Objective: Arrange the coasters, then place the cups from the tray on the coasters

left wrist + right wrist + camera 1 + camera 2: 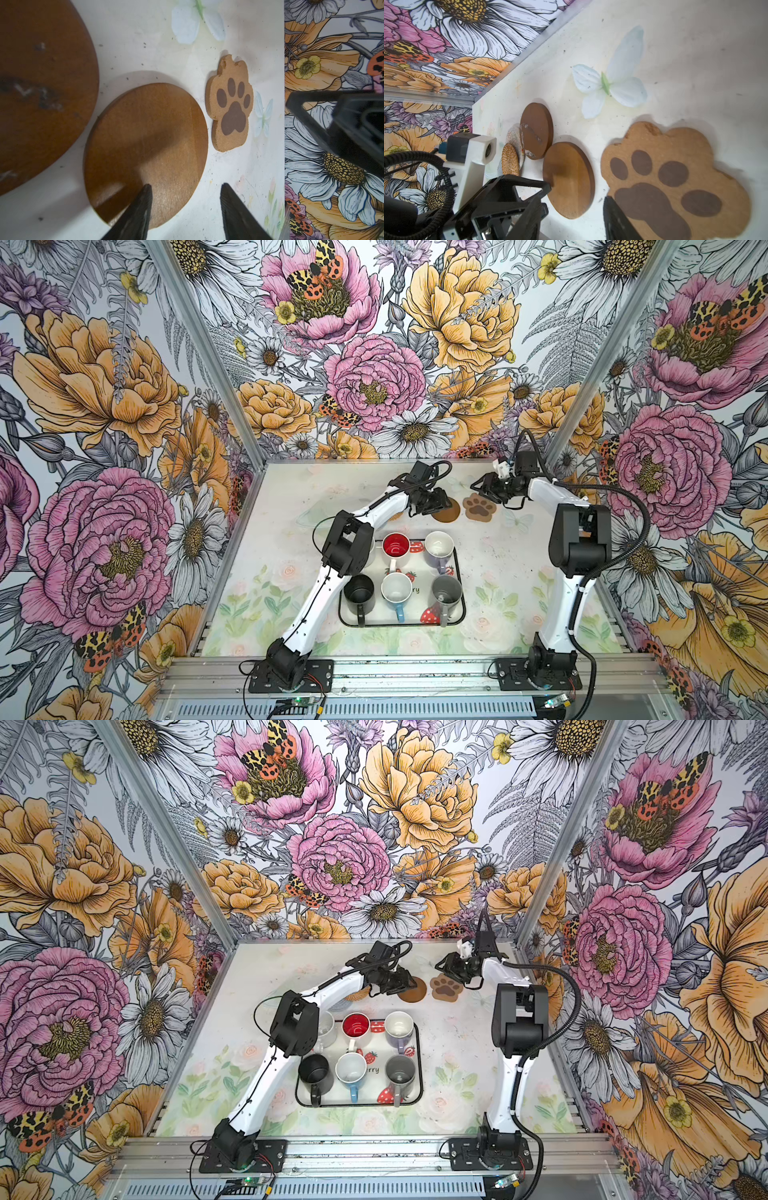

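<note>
The left arm (266,1081) hid most of the white mug (328,1029). All six cups (397,588) stood in the tray (464,608), lower centre. Jaws gaped empty: left gripper (186,185) over the brown disc (145,145), right gripper (572,199) by the paw coaster (675,176).

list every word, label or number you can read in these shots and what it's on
"rry": printed on the tray, read in a top view; the letters before it are hidden behind the light blue cup.
No other text, number or sign can be read in any view.
</note>
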Controlling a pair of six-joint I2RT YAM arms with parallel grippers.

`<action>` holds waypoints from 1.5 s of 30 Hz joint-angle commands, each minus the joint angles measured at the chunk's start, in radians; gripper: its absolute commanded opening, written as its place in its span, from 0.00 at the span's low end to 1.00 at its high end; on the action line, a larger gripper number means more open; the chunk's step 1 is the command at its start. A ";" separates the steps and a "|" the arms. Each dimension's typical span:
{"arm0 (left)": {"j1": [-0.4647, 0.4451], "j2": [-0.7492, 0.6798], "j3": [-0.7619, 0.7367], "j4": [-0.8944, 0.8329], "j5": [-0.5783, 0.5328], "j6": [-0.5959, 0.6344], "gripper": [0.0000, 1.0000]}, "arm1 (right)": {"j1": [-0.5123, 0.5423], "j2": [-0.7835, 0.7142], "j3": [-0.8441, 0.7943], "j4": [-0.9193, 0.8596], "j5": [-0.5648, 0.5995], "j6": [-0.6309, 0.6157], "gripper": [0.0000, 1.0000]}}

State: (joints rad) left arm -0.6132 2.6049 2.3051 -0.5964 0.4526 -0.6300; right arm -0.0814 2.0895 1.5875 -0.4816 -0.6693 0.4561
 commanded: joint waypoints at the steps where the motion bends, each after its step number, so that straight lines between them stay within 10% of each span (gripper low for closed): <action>1: -0.006 -0.050 -0.017 0.018 -0.017 0.016 0.55 | 0.004 -0.062 -0.047 0.001 0.033 -0.042 0.50; 14: 0.034 -0.210 -0.241 0.018 -0.083 0.072 0.56 | -0.007 -0.027 -0.081 -0.015 0.150 -0.066 0.49; 45: 0.000 0.078 0.042 0.018 0.000 -0.037 0.55 | -0.007 0.065 -0.025 -0.063 0.195 -0.105 0.48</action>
State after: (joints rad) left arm -0.6037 2.6511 2.3302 -0.5720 0.4351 -0.6487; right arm -0.0849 2.1284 1.5211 -0.5411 -0.5003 0.3721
